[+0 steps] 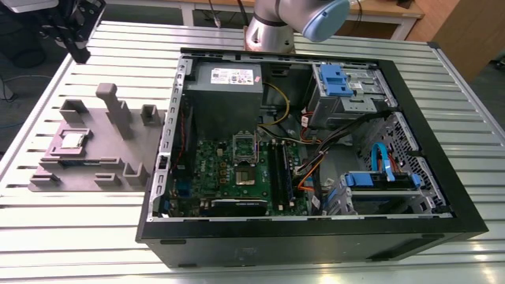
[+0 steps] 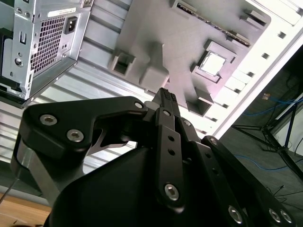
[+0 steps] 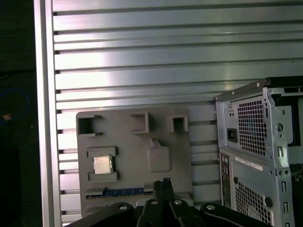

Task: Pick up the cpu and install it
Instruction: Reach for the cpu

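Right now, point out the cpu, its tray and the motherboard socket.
cpu [image 3: 102, 164], first wrist view, centre of its silver top.
tray [image 3: 130, 158], first wrist view, bare flat base.
socket [image 1: 245, 176], exterior view, dark centre.

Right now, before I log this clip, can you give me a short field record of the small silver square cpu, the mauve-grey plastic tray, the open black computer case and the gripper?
cpu: lying flat in a recess of the tray, not gripped
tray: on the slatted metal table, to the exterior view's left of the case
case: side open, green motherboard exposed
socket: metal-framed, dark centre showing
gripper: shut, holding nothing, pointing toward the tray, apart from the cpu
progress: cpu not yet picked up
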Robot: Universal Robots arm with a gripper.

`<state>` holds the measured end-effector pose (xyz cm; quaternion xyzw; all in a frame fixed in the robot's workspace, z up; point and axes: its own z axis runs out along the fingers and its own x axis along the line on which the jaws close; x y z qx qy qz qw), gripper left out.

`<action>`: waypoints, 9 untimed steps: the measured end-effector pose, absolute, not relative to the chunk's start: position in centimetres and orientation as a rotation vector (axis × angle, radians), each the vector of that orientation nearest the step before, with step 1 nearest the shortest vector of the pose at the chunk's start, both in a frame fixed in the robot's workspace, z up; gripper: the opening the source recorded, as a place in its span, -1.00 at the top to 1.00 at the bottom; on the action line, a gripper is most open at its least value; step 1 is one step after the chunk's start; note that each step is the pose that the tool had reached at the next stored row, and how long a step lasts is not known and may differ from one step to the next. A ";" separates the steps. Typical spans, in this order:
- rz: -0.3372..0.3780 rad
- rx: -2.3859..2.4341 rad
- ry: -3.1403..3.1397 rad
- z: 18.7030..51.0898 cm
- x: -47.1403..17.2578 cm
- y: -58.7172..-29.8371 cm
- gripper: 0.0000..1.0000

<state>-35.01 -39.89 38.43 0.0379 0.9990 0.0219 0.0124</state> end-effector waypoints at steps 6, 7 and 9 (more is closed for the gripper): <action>0.068 0.118 3.114 38.4 -35.6 -39.9 0.80; 0.068 0.118 3.114 38.4 -35.7 -39.9 0.80; 0.068 0.118 3.114 38.4 -35.9 -39.9 0.80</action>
